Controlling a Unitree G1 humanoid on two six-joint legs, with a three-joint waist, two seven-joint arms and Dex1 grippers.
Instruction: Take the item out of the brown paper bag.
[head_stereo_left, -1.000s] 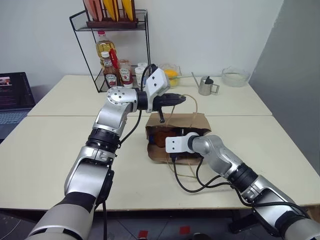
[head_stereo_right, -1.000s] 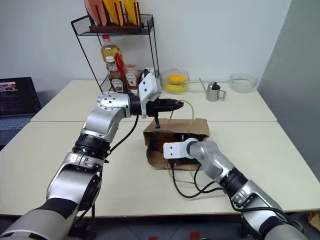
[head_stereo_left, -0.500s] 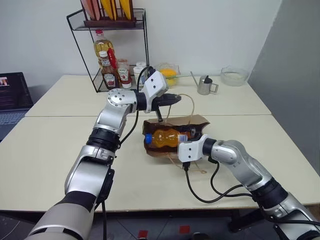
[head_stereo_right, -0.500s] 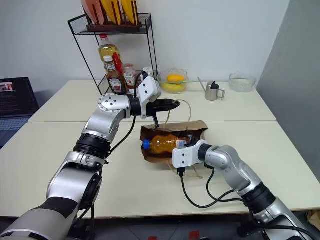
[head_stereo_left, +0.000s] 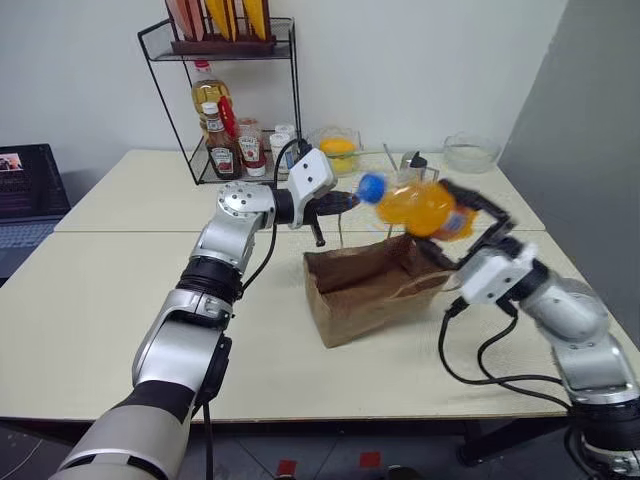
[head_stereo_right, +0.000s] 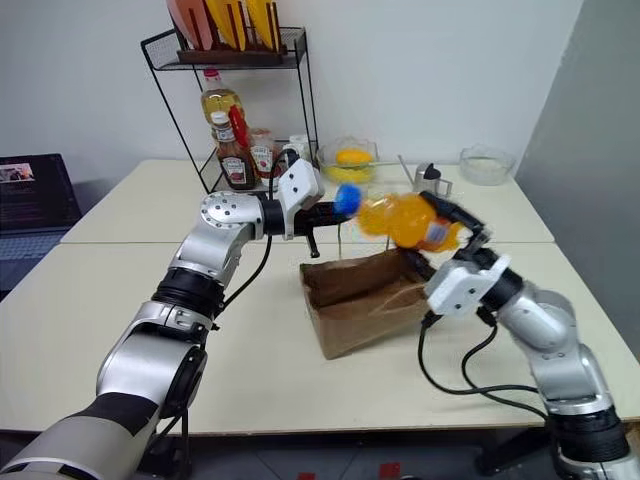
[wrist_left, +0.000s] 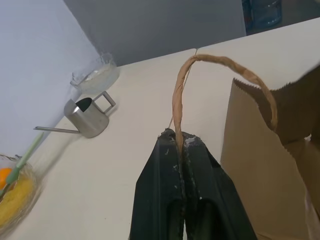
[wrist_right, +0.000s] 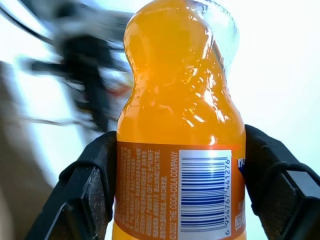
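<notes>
Pale tabletops (head_stereo_left: 120, 290) run back to a white wall, and the brown paper bag (head_stereo_left: 365, 290) stands near the middle of the near one, its mouth open upward. The item (head_stereo_left: 420, 208), which the pictures show to be a small bottle of orange drink with a blue cap rather than a packet, is in the air above and slightly right of the bag's mouth, lying roughly level with its cap toward the left. It looks clear of the bag, so the main part of the task appears done; what may remain is setting the bottle down somewhere on the table.

Holding it is the right gripper (wrist_right: 180, 190), whose two black fingers (wrist_right: 87, 185) stand wide apart and clamp the bottle's labelled body from both sides. On the left, the left gripper (wrist_left: 179, 137) has its fingers pressed together on one paper-cord handle (wrist_left: 225, 67), which loops up from the bag's rim. Further back stand a wire rack (head_stereo_left: 225, 90) with sauce bottles (head_stereo_left: 222, 150), a small metal jug (head_stereo_left: 412, 172) and a glass bowl (head_stereo_left: 470, 153).
</notes>
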